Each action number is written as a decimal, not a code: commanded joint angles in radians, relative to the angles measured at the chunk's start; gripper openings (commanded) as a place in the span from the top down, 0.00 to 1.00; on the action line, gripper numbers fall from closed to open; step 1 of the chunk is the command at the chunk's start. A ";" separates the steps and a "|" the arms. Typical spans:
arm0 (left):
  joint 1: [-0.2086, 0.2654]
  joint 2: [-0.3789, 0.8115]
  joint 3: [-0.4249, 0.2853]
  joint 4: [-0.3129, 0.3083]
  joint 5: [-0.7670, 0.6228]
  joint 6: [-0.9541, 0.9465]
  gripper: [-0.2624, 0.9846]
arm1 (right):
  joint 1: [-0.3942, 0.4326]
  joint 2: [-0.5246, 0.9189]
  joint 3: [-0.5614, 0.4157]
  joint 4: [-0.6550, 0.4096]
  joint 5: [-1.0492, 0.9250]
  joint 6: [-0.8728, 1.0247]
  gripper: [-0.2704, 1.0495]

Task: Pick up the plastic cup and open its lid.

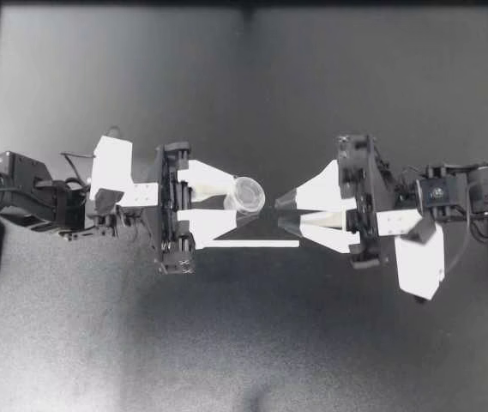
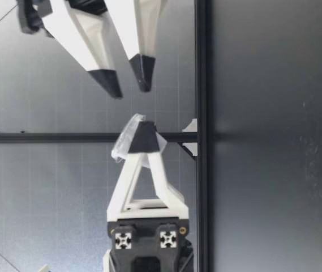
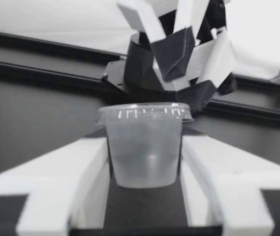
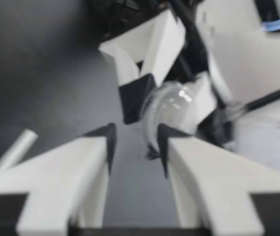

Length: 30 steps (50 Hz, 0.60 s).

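My left gripper (image 1: 242,204) is clenched on the plastic cup (image 1: 249,195), with one finger on each side of its clear wall. The cup is in the air above the table (image 1: 244,343), near the middle. In the left wrist view it is upright between the fingers, and the lid (image 3: 144,112) is closed on top. My right gripper (image 1: 281,211) is just beside the cup and does not touch it. Its fingers are a little apart and hold nothing. A white strip (image 1: 252,244) lies flat on the table near both grippers.
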<state>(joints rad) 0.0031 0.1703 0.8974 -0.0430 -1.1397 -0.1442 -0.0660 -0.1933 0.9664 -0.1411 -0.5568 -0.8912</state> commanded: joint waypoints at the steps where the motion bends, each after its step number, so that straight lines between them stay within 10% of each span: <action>1: -0.002 -0.029 -0.011 0.003 -0.012 -0.005 0.61 | -0.005 -0.011 -0.002 0.051 -0.063 -0.133 0.47; 30: -0.002 -0.057 -0.006 0.025 -0.037 -0.032 0.61 | -0.005 0.118 0.005 0.149 -0.247 -0.383 0.46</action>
<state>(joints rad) 0.0015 0.1442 0.8974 -0.0230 -1.1689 -0.1749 -0.0660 -0.0706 0.9879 0.0046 -0.7609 -1.2747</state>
